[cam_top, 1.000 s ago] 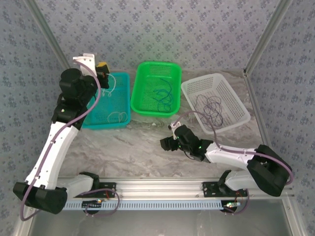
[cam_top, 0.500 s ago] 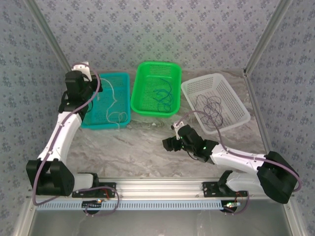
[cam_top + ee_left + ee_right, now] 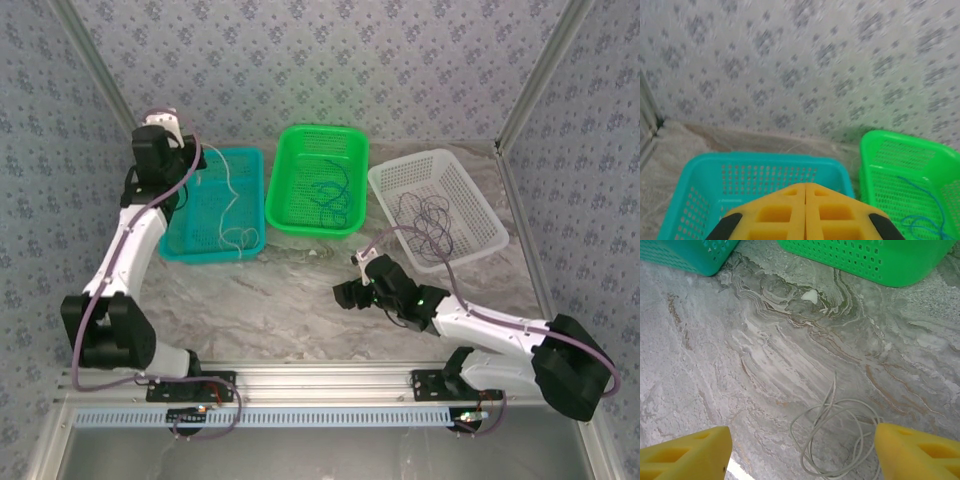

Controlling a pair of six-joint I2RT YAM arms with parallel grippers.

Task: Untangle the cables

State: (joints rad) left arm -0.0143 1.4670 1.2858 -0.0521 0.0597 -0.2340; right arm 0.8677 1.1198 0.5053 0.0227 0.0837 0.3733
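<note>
Cables [image 3: 238, 236] look mostly sorted, we judge, one colour to a basket. The blue cable [image 3: 330, 195] lies looped in the green basket [image 3: 320, 130]. The dark cable [image 3: 432, 222] lies in the white basket [image 3: 400, 170]. A pale cable [image 3: 232, 205] trails down the teal basket [image 3: 215, 255] to a small loop at its near end. None of these three touches another, so the pulling apart seems done for them.

What we see left is a coil [image 3: 837, 440] of pale wire lying loose on the table [image 3: 715, 365], just in front of the baskets. It is wound in a few overlapping rings with one end sticking up and out. The right gripper [image 3: 802, 437] hangs over it with its fingers spread wide, one to each side of the coil and neither touching it. We take picking this coil up and putting it in a basket as the remaining step.

The left gripper [image 3: 805, 187] is raised above the teal basket, looking toward the back wall, its fingers pressed together. We see nothing between them in the wrist view, and from above we cannot tell whether the pale cable's upper end reaches them.

As for writing, we find no brand, label or text on the baskets, grippers or table.
</note>
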